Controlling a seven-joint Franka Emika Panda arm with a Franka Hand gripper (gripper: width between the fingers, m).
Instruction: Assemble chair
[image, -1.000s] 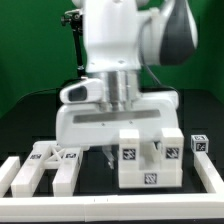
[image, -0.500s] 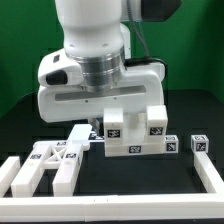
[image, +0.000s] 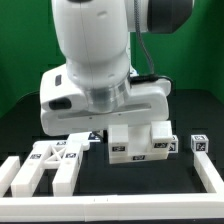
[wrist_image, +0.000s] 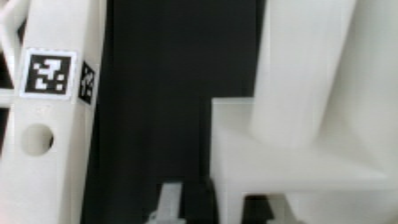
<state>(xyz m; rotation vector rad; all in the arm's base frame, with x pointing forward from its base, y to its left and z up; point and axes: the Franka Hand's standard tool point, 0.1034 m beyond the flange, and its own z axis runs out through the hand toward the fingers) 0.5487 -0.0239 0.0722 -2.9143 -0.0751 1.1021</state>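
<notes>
My gripper (image: 122, 132) is low over the middle of the table, its fingers mostly hidden by the hand. It is shut on a white blocky chair part (image: 138, 142) with several square tags and holds it just above the black table. In the wrist view the gripper (wrist_image: 217, 206) has a light grey finger on either side of this part's edge (wrist_image: 302, 130). A long white tagged piece (wrist_image: 50, 110) with a round hole lies beside it. More white tagged chair parts (image: 50, 162) lie at the exterior view's left.
A small tagged cube (image: 200, 143) sits at the exterior view's right. Low white border rails (image: 110, 205) run along the front and sides. A green backdrop stands behind.
The arm has swung toward the exterior view's left, carrying the blocky chair part up and left from its earlier place, then lowering it slightly.
</notes>
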